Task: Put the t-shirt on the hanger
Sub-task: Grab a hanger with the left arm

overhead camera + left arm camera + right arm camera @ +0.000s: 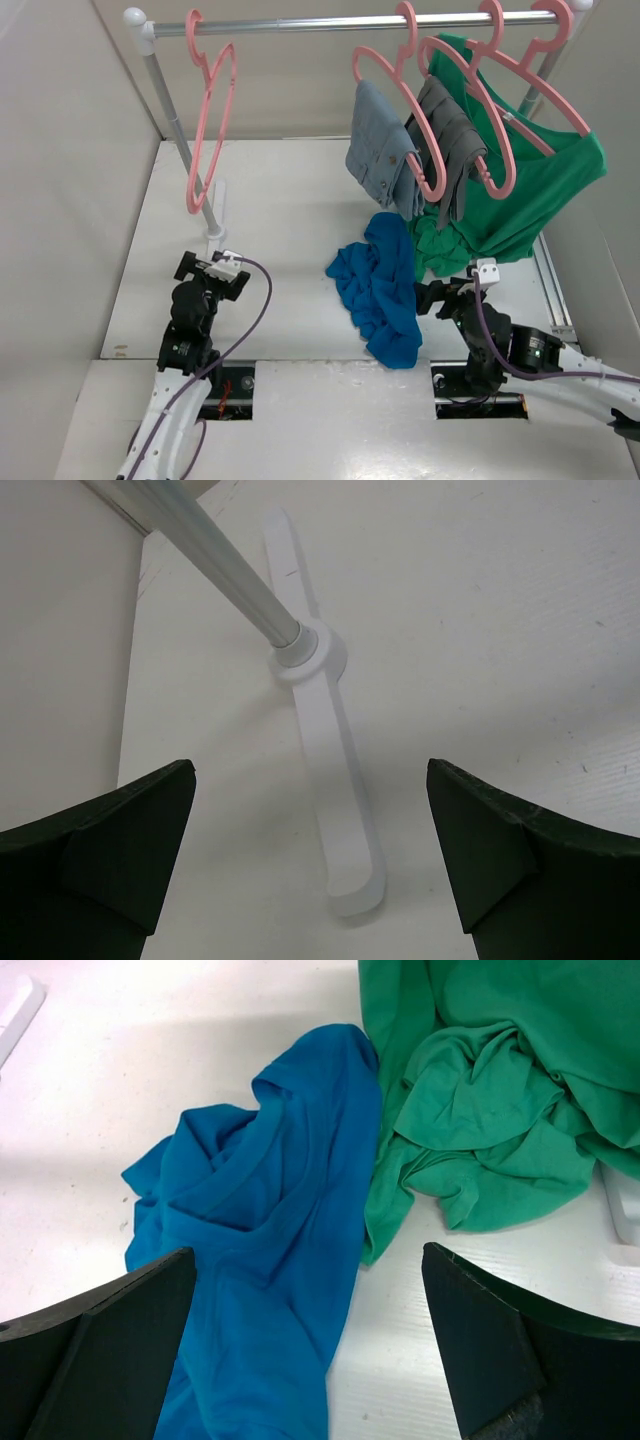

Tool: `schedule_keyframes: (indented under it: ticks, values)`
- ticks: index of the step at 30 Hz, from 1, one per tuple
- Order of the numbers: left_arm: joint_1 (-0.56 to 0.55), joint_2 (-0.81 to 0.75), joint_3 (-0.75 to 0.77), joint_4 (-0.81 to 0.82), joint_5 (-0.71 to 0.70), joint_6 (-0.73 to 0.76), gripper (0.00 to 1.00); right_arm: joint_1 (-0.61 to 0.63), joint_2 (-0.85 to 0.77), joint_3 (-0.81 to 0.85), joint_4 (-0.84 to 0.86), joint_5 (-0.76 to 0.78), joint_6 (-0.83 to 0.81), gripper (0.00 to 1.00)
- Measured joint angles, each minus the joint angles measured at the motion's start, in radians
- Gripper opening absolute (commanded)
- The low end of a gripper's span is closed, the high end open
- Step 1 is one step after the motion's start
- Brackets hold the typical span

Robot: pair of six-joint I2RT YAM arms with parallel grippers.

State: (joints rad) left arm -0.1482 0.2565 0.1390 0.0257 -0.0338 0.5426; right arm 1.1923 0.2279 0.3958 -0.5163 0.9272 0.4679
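Surface (290, 210): white, walled on the left and at the back.

Garment rack rail (300, 24): spans the top of the overhead view, with its right end inside the frame. Its left upright (220, 570) drops into a white foot (335, 780).

Green shirt (530, 190): hangs on a pink hanger under the rail's right end. Its hem is bunched on the surface, and the hanger is partly hidden inside the cloth.

Blue t-shirt (380, 290): crumpled on the surface below the right half of the rail, its edge touching the green hem. The folds hide the sleeves.

Two grey garments (380, 150): on pink hangers right of the rail's middle. They overlap, so what kind of garment they are is hard to tell.

Empty hanger (210, 130): hooked on the rail's left end beside the upright. It is seen nearly edge-on and its lower bar is hard to make out.

Left end effector (310, 770): below the rail's left end, fingers spread wide over the rack foot, holding nothing.

Right end effector (308, 1255): below the rail's right part, fingers spread wide and empty, at the seam between the blue and green cloth.
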Motion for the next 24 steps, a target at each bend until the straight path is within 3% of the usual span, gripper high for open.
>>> schedule_keyframes:
  ticks: [7, 14, 15, 16, 19, 24]
  values:
    - [0.000, -0.046, 0.054, -0.057, -0.014, -0.016, 1.00, 0.000, 0.026, 0.000, 0.000, 0.000, 0.001, 0.99]
    - [0.000, -0.105, 0.301, -0.243, 0.090, 0.052, 1.00, 0.000, 0.040, 0.000, 0.000, -0.010, 0.001, 0.99]
    - [0.000, -0.111, 0.338, -0.264, 0.093, 0.060, 0.97, 0.000, 0.041, 0.000, 0.000, -0.013, 0.001, 0.99]
    - [0.000, -0.115, 0.372, -0.289, 0.094, 0.063, 0.87, 0.000, 0.041, 0.000, 0.000, -0.016, 0.000, 0.99]
    - [0.000, -0.130, 0.496, -0.399, 0.108, 0.071, 0.76, 0.000, 0.041, 0.000, 0.000, -0.019, 0.000, 0.99]
    - [0.000, -0.184, 0.675, -0.578, 0.199, 0.066, 0.80, 0.000, 0.054, 0.000, 0.002, -0.031, -0.005, 0.99]
